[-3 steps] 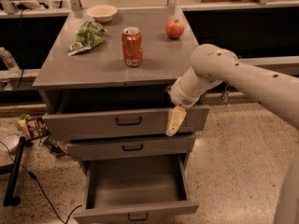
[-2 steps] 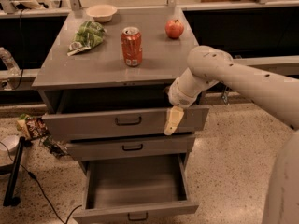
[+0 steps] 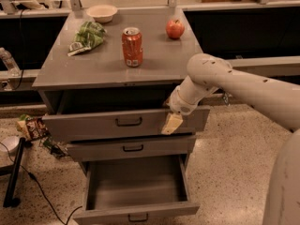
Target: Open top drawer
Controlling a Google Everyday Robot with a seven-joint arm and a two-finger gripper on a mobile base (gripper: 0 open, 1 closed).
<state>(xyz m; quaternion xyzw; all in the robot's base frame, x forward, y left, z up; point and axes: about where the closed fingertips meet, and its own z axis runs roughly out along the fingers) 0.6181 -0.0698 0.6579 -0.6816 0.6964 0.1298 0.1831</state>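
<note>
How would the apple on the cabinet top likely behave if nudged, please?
Round on the flat cabinet top, the apple would probably roll. It looks firm, likely rigid. The gripper hangs in front of the top drawer.

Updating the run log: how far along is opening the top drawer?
Done: the top drawer stands forward of the cabinet with a dark gap above its front, so it is partly open. In hand: the gripper hangs in front of the drawer's right side, off the central handle. Left: probably more pull; the lowest drawer is out much farther.
</note>
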